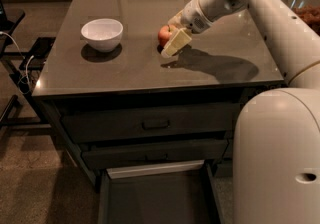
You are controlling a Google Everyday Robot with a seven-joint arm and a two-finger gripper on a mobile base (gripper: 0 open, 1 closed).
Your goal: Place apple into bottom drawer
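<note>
Apple [163, 34]: on the desk [125, 70], partly hidden behind the claw [170, 38].
Claw: low over the desk, against the apple; cannot tell whether it grips.
Arm [220, 0]: slants down from the far corner.
Bottom drawer [155, 200]: open.

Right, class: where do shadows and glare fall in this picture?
Camera view: the white bowl casts a dark shadow forward on the countertop; the gripper, at the apple, and its arm throw a broad one; small glints near the back edge.
</note>
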